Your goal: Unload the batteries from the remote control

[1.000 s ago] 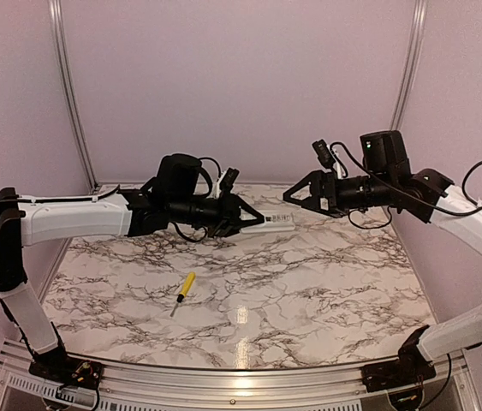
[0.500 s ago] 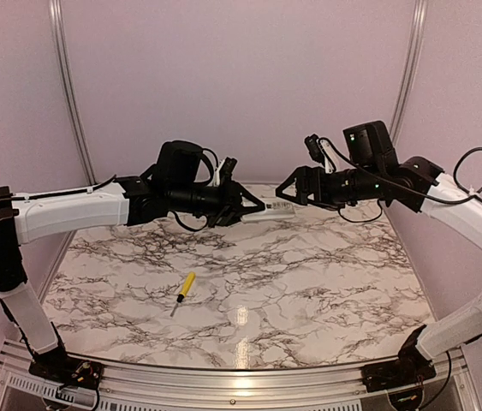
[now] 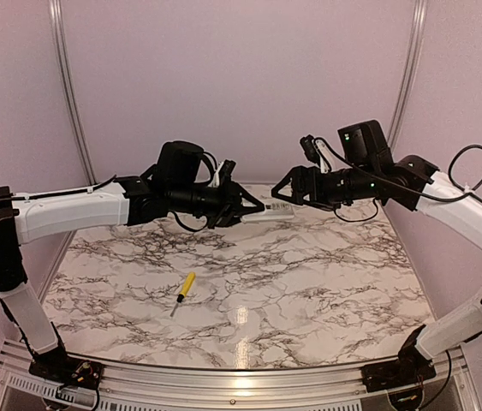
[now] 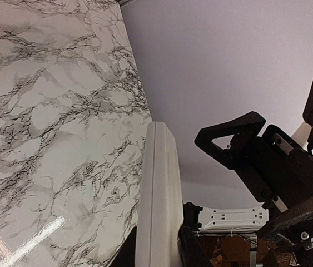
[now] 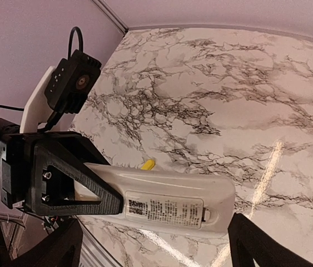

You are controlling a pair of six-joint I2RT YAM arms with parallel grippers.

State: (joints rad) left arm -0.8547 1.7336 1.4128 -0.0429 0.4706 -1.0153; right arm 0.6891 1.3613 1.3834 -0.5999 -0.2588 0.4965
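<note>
My left gripper is shut on the remote control, a flat white bar held level above the back of the table. In the left wrist view the remote runs up from between my fingers. My right gripper is open and sits close at the remote's free end, facing the left gripper. In the right wrist view the remote lies across in front of my open right gripper, its back up, with a printed label on a closed cover. The batteries are hidden.
A yellow-handled screwdriver lies on the marble table at the front left; its yellow end shows behind the remote. Pale walls close the back and sides. The right gripper's black fingers show in the left wrist view.
The right gripper has moved left and closed in on the remote's free end. The left gripper lifted the remote a little at first, then held still.
</note>
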